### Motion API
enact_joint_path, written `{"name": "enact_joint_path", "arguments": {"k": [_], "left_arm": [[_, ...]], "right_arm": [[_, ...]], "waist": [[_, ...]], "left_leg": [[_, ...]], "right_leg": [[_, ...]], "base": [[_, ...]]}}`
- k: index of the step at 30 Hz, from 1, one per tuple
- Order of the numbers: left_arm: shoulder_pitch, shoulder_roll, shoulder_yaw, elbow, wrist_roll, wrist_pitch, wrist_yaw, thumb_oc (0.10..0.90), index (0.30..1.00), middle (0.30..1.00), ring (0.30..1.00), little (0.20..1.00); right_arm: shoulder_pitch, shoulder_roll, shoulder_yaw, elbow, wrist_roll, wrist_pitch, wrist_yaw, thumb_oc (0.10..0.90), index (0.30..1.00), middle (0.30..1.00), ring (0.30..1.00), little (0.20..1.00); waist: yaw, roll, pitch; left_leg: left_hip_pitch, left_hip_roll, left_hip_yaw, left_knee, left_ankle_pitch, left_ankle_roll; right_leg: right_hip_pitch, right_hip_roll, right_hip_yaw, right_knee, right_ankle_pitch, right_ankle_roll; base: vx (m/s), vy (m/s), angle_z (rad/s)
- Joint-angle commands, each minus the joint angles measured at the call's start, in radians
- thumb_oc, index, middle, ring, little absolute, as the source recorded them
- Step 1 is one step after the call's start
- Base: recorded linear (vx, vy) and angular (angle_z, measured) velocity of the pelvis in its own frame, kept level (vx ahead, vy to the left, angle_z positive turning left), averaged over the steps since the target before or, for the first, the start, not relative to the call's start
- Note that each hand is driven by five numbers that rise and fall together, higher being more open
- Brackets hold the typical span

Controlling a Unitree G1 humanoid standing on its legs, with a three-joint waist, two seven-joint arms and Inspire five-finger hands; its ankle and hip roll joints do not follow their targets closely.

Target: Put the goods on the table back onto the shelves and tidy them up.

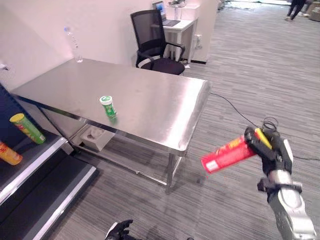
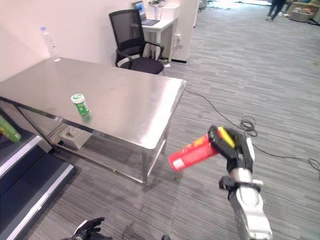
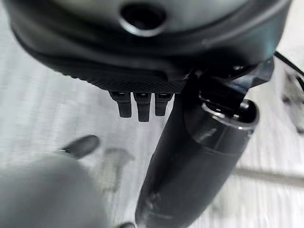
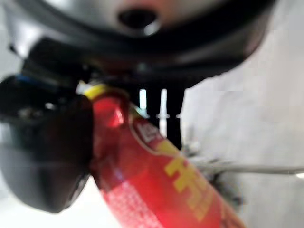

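My right hand point(image 1: 270, 150) is shut on a red chip can point(image 1: 227, 155) with a yellow end, held out level over the floor to the right of the steel table point(image 1: 165, 105). In the right wrist view the red can point(image 4: 161, 180) sits between thumb and fingers. A small green can point(image 1: 107, 106) stands near the table's front edge. A clear water bottle point(image 1: 74, 46) stands at its far left corner. On the shelves point(image 1: 30, 155) at the left stand a green can point(image 1: 27, 128) and an orange one point(image 1: 9, 153). My left hand point(image 1: 119, 231) hangs low over the floor, fingers curled and holding nothing point(image 3: 137, 105).
A black office chair point(image 1: 154, 45) stands behind the table, beside a white desk point(image 1: 177, 25) with a laptop. A white box point(image 1: 92, 136) lies under the table. Grey carpet spreads out to the right. A person's legs point(image 1: 295, 9) show far off.
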Motion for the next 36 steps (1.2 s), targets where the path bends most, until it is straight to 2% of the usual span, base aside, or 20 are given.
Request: {"name": "enact_joint_path", "arguments": {"k": [1, 4, 7, 10, 12, 13, 15, 16, 18, 20, 22, 24, 26, 27, 28, 29, 30, 33, 35, 36], "left_arm": [[-0.074, 0.072, 0.014, 0.059, -0.024, -0.033, 0.014, 0.800, 0.900, 0.900, 0.900, 0.900], [-0.042, 0.069, 0.061, 0.100, -0.045, -0.024, 0.026, 0.800, 0.900, 0.900, 0.900, 0.900], [-0.028, 0.069, 0.082, 0.117, -0.061, -0.023, 0.033, 0.800, 0.900, 0.900, 0.900, 0.900], [-0.013, 0.066, 0.098, 0.131, -0.085, -0.021, 0.041, 0.800, 0.900, 0.900, 0.900, 0.900], [-0.012, 0.064, 0.100, 0.127, -0.093, -0.020, 0.042, 0.800, 0.900, 0.900, 0.900, 0.900], [-0.015, 0.064, 0.103, 0.122, -0.103, -0.021, 0.047, 0.800, 0.900, 0.900, 0.900, 0.900], [-0.015, 0.064, 0.100, 0.116, -0.107, -0.025, 0.048, 0.800, 0.900, 0.900, 0.900, 0.900], [-0.014, 0.067, 0.090, 0.100, -0.115, -0.028, 0.050, 0.800, 0.900, 0.900, 0.900, 0.900], [-0.016, 0.067, 0.088, 0.086, -0.121, -0.031, 0.052, 0.800, 0.900, 0.900, 0.900, 0.900], [-0.024, 0.063, 0.084, 0.053, -0.161, -0.041, 0.060, 0.800, 0.900, 0.900, 0.900, 0.900], [-0.033, 0.055, 0.085, 0.045, -0.178, -0.043, 0.062, 0.800, 0.900, 0.900, 0.900, 0.900], [-0.033, 0.044, 0.086, 0.023, -0.198, -0.046, 0.061, 0.800, 0.900, 0.900, 0.900, 0.900], [-0.032, 0.040, 0.105, 0.051, -0.210, -0.044, 0.070, 0.800, 0.900, 0.900, 0.900, 0.900], [-0.026, 0.035, 0.122, 0.081, -0.213, -0.041, 0.076, 0.800, 0.900, 0.900, 0.900, 0.900], [-0.026, 0.035, 0.122, 0.082, -0.213, -0.041, 0.076, 0.800, 0.900, 0.900, 0.900, 0.900], [-0.015, 0.033, 0.142, 0.104, -0.213, -0.040, 0.079, 0.800, 0.900, 0.900, 0.900, 0.900], [-0.010, 0.031, 0.149, 0.114, -0.207, -0.040, 0.077, 0.800, 0.900, 0.900, 0.900, 0.900], [0.000, 0.031, 0.151, 0.114, -0.194, -0.035, 0.075, 0.800, 0.900, 0.900, 0.900, 0.900], [-0.002, 0.039, 0.148, 0.122, -0.175, -0.030, 0.072, 0.800, 0.900, 0.900, 0.900, 0.900], [-0.009, 0.048, 0.146, 0.121, -0.161, -0.027, 0.072, 0.800, 0.900, 0.900, 0.900, 0.900]], "right_arm": [[-0.177, -0.047, -0.097, -0.141, 0.003, -0.172, -0.014, 0.400, 0.300, 0.300, 0.300, 0.300], [-0.260, -0.096, -0.085, -0.151, -0.056, -0.177, -0.040, 0.400, 0.300, 0.300, 0.300, 0.300], [-0.275, -0.102, -0.099, -0.151, -0.057, -0.182, -0.051, 0.400, 0.300, 0.300, 0.300, 0.300], [-0.321, -0.133, -0.092, -0.124, -0.087, -0.178, -0.068, 0.400, 0.300, 0.300, 0.300, 0.300], [-0.344, -0.141, -0.070, -0.114, -0.097, -0.175, -0.072, 0.400, 0.300, 0.300, 0.300, 0.300], [-0.383, -0.161, -0.024, -0.098, -0.130, -0.156, -0.072, 0.400, 0.300, 0.300, 0.300, 0.300], [-0.401, -0.165, -0.006, -0.100, -0.128, -0.152, -0.067, 0.400, 0.300, 0.300, 0.300, 0.300], [-0.450, -0.168, 0.032, -0.096, -0.124, -0.153, -0.061, 0.400, 0.300, 0.300, 0.300, 0.300], [-0.473, -0.165, 0.051, -0.096, -0.119, -0.155, -0.057, 0.400, 0.300, 0.300, 0.300, 0.300], [-0.517, -0.175, 0.093, -0.094, -0.115, -0.151, -0.054, 0.400, 0.300, 0.300, 0.300, 0.300], [-0.529, -0.189, 0.099, -0.087, -0.118, -0.149, -0.057, 0.400, 0.300, 0.300, 0.300, 0.300], [-0.541, -0.210, 0.106, -0.081, -0.133, -0.141, -0.068, 0.400, 0.300, 0.300, 0.300, 0.300], [-0.539, -0.215, 0.098, -0.092, -0.131, -0.136, -0.063, 0.400, 0.300, 0.300, 0.300, 0.300], [-0.531, -0.221, 0.089, -0.091, -0.136, -0.132, -0.066, 0.400, 0.300, 0.300, 0.300, 0.300], [-0.531, -0.220, 0.089, -0.091, -0.136, -0.132, -0.066, 0.400, 0.300, 0.300, 0.300, 0.300], [-0.505, -0.230, 0.068, -0.103, -0.141, -0.126, -0.063, 0.400, 0.300, 0.300, 0.300, 0.300], [-0.491, -0.231, 0.055, -0.110, -0.146, -0.125, -0.064, 0.400, 0.300, 0.300, 0.300, 0.300], [-0.459, -0.237, 0.018, -0.118, -0.159, -0.124, -0.071, 0.400, 0.300, 0.300, 0.300, 0.300], [-0.440, -0.228, 0.004, -0.114, -0.184, -0.114, -0.081, 0.400, 0.300, 0.300, 0.300, 0.300], [-0.434, -0.219, -0.004, -0.114, -0.198, -0.111, -0.089, 0.400, 0.300, 0.300, 0.300, 0.300]], "waist": [[0.034, -0.049, 0.000], [0.082, -0.062, -0.004], [0.098, -0.067, -0.007], [0.140, -0.072, -0.008], [0.148, -0.073, -0.007], [0.169, -0.075, -0.002], [0.173, -0.072, 0.005], [0.198, -0.067, 0.021], [0.206, -0.064, 0.030], [0.238, -0.057, 0.047], [0.236, -0.056, 0.055], [0.237, -0.058, 0.065], [0.240, -0.062, 0.072], [0.237, -0.066, 0.071], [0.236, -0.065, 0.071], [0.230, -0.068, 0.067], [0.230, -0.064, 0.057], [0.231, -0.063, 0.043], [0.238, -0.077, 0.034], [0.243, -0.088, 0.031]], "left_leg": [[0.042, -0.020, -0.051, 0.009, -0.132, 0.036], [0.030, -0.022, -0.095, 0.009, -0.121, 0.031], [0.023, -0.023, -0.123, 0.009, -0.116, 0.025], [0.001, -0.024, -0.179, 0.009, -0.096, 0.012], [-0.007, -0.024, -0.196, 0.009, -0.089, 0.008], [-0.021, -0.019, -0.215, 0.009, -0.076, 0.000], [-0.028, -0.016, -0.226, 0.009, -0.068, -0.003], [-0.050, -0.014, -0.250, 0.009, -0.046, -0.011], [-0.068, -0.016, -0.268, 0.009, -0.031, -0.015], [-0.118, -0.029, -0.301, 0.009, -0.005, -0.027], [-0.138, -0.034, -0.297, 0.009, 0.002, -0.031], [-0.158, -0.010, -0.242, 0.009, 0.014, -0.036], [-0.156, 0.041, -0.206, 0.013, 0.022, -0.050], [-0.167, 0.081, -0.194, 0.017, 0.036, -0.059], [-0.167, 0.082, -0.195, 0.017, 0.036, -0.060], [-0.159, 0.118, -0.169, 0.016, 0.036, -0.069], [-0.148, 0.128, -0.159, 0.010, 0.033, -0.073], [-0.150, 0.118, -0.152, 0.017, 0.024, -0.068], [-0.144, 0.081, -0.155, 0.028, -0.005, -0.052], [-0.144, 0.047, -0.162, 0.034, -0.027, -0.033]], "right_leg": [[0.000, -0.036, 0.003, 0.013, -0.045, 0.048], [0.019, -0.039, -0.042, 0.013, -0.054, 0.041], [0.031, -0.039, -0.072, 0.013, -0.063, 0.035], [0.051, -0.035, -0.123, 0.013, -0.079, 0.024], [0.054, -0.031, -0.137, 0.013, -0.084, 0.021], [0.056, -0.023, -0.150, 0.013, -0.090, 0.013], [0.055, -0.018, -0.157, 0.013, -0.091, 0.010], [0.049, -0.011, -0.170, 0.013, -0.097, 0.008], [0.043, -0.009, -0.182, 0.013, -0.101, 0.005], [0.026, -0.013, -0.216, 0.013, -0.104, 0.000], [0.024, -0.020, -0.241, 0.013, -0.106, 0.002], [0.023, -0.038, -0.281, 0.013, -0.101, 0.006], [0.035, -0.057, -0.306, 0.013, -0.090, 0.016], [0.042, -0.076, -0.319, 0.013, -0.086, 0.023], [0.043, -0.075, -0.320, 0.013, -0.086, 0.023], [0.054, -0.090, -0.333, 0.013, -0.082, 0.032], [0.057, -0.095, -0.342, 0.013, -0.076, 0.040], [0.066, -0.122, -0.360, 0.013, -0.068, 0.054], [0.083, -0.175, -0.378, 0.017, -0.039, 0.070], [0.085, -0.215, -0.388, 0.039, -0.012, 0.080]], "base": [[-0.01, -0.031, 0.32], [-0.03, -0.055, 0.37], [-0.02, -0.058, 0.48], [-0.03, -0.108, 0.51], [-0.04, -0.087, 0.53], [-0.03, -0.078, 0.45], [-0.07, -0.116, 0.27], [-0.13, -0.153, 0.30], [-0.10, -0.093, 0.29], [-0.16, -0.019, 0.46], [-0.09, 0.038, 0.65], [-0.04, 0.091, 0.81], [0.02, 0.205, 0.66], [0.03, 0.213, 0.45], [0.05, 0.318, 0.30], [0.05, 0.282, 0.48], [0.04, 0.289, 0.41], [0.08, 0.285, 0.45], [0.16, 0.428, 0.43], [0.13, 0.418, 0.27]]}}
